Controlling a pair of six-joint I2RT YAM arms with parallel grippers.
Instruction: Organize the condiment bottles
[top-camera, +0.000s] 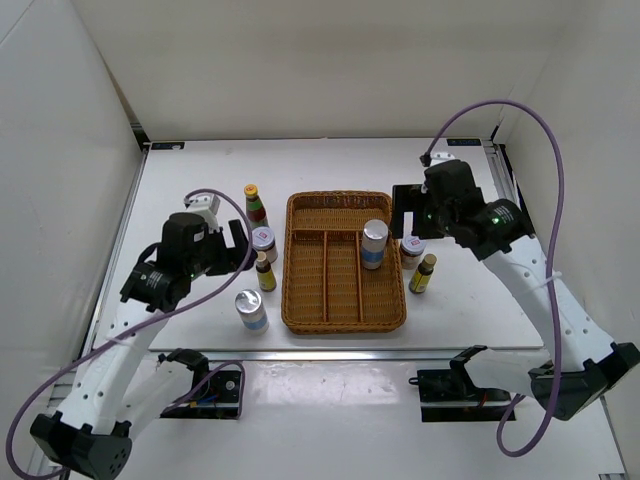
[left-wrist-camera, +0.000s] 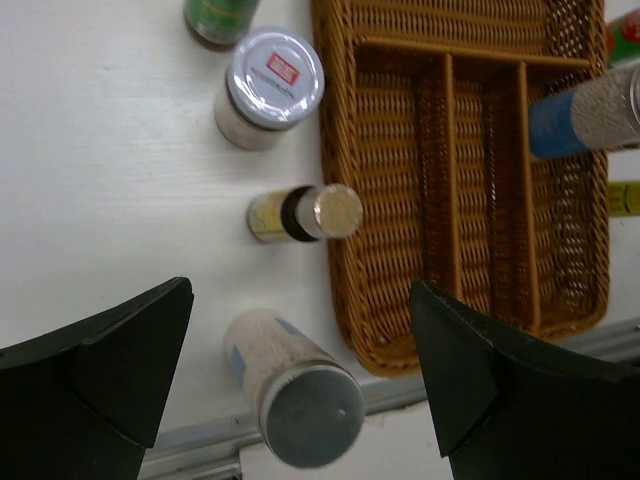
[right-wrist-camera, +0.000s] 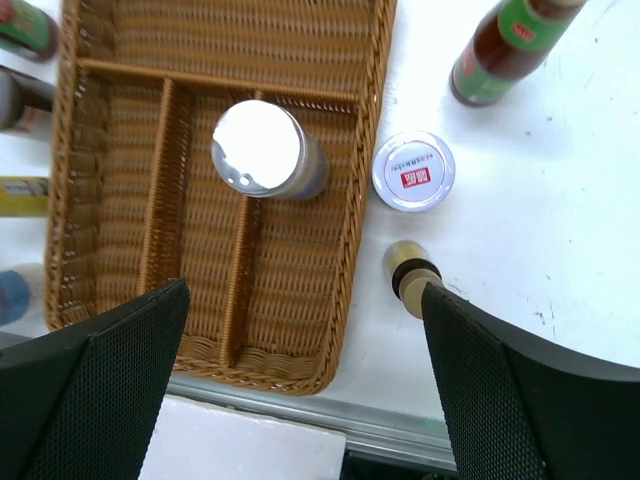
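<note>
Only one silver-topped shaker (top-camera: 374, 243) sits in the wicker tray (top-camera: 340, 203); seven condiment bottles (top-camera: 252, 310) wait at its three and nine o'clock; left gripper (left-wrist-camera: 300, 290), right gripper (right-wrist-camera: 305, 290) wide, empty.

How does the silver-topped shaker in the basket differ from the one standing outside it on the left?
The inside shaker stands in the right-hand long compartment of the basket; the outside shaker stands on the table by the basket's near left corner. The first is closer to the right gripper, the second to the left gripper. Both are upright, silver-topped, blue and white.
</note>
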